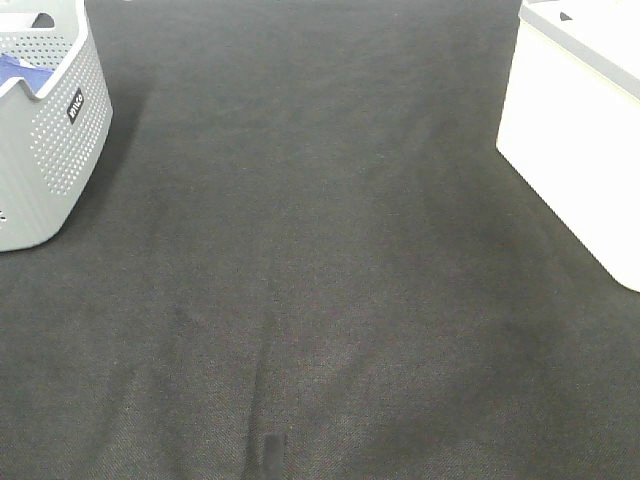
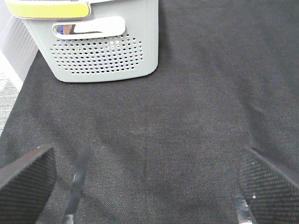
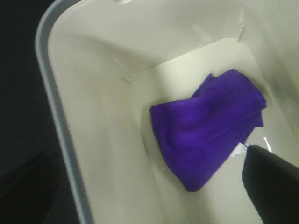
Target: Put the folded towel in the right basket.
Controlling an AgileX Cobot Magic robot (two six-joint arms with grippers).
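Dark woven tabletop is filling overhead view. Folded towel is lying on floor of right basket, loosely bunched. Am judging it soft, light, limp; any regrasp should be pinching thick folded edge. My left gripper is hovering spread wide, holding nothing. My right gripper is showing one finger only; am unable to tell its spacing.

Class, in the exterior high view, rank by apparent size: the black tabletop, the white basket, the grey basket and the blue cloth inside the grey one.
1. the black tabletop
2. the white basket and the grey basket: they look alike and the frame crops both, so unranked
3. the blue cloth, only partly visible
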